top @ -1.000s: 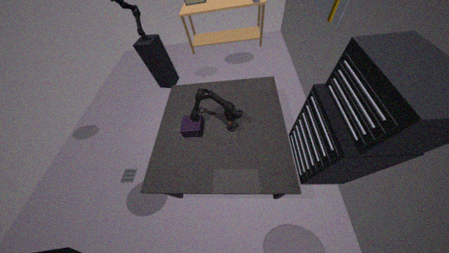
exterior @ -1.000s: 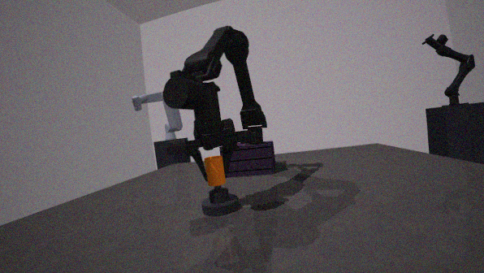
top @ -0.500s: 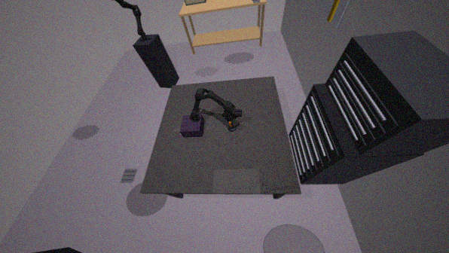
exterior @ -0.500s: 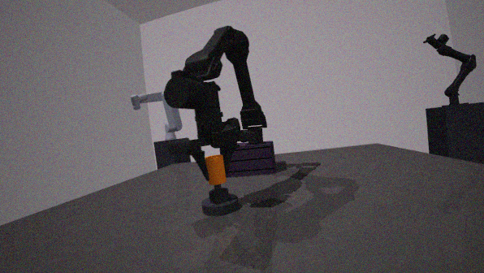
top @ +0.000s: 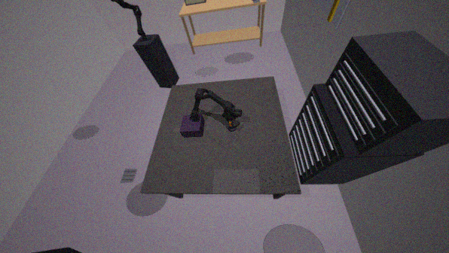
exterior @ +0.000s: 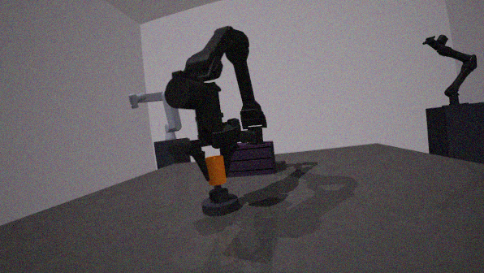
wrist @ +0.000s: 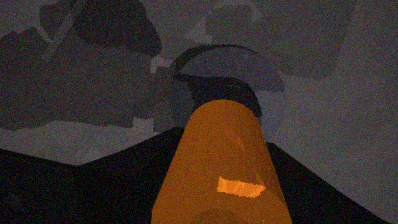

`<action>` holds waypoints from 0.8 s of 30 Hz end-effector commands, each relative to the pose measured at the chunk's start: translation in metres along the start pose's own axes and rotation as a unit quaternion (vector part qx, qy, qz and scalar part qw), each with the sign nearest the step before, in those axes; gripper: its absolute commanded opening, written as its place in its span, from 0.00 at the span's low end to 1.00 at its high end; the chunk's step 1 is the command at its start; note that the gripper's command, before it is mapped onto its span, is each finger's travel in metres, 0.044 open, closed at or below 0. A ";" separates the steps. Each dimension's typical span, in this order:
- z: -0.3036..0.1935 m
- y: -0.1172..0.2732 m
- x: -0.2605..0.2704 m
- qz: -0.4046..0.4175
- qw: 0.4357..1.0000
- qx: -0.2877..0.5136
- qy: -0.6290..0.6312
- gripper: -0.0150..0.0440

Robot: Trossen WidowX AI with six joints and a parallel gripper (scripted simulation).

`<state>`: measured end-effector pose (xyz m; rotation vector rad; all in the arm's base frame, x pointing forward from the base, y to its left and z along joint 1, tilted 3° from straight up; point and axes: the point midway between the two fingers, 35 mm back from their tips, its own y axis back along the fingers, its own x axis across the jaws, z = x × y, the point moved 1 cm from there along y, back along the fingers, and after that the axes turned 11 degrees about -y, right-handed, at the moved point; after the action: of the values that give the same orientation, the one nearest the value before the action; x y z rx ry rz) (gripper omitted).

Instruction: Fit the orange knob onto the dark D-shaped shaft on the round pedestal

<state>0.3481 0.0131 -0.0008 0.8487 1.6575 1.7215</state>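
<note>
The orange knob (exterior: 216,171) (wrist: 225,150) (top: 230,123) is upright between the fingers of my gripper (exterior: 216,175), which is shut on it. The round dark pedestal (exterior: 221,206) (wrist: 272,82) (top: 232,129) stands on the table under the knob. The dark shaft (exterior: 218,188) shows as a short piece between the knob's lower end and the pedestal's raised middle. The knob sits above the pedestal, at the top of the shaft. Whether the shaft's tip is inside the hole cannot be told. The flat sides of hole and shaft are hidden.
The arm's purple base block (top: 192,126) (exterior: 253,158) stands on the grey table (top: 181,166) (exterior: 122,236). Beyond the table are a dark slatted cabinet (top: 328,90), a wooden shelf (top: 226,36) and another arm on a dark plinth (top: 156,60) (exterior: 455,130).
</note>
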 end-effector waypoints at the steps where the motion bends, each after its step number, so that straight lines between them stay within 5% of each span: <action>1: 0.002 0.004 -0.002 -0.003 1.000 -0.002 0.007 0.25; 8: 0.003 0.006 -0.003 -0.003 0.994 -0.002 0.107 0.25; 24: 0.005 0.000 -0.005 -0.003 0.994 -0.002 0.107 0.25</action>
<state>0.3520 0.0128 -0.0012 0.6913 1.7927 1.8626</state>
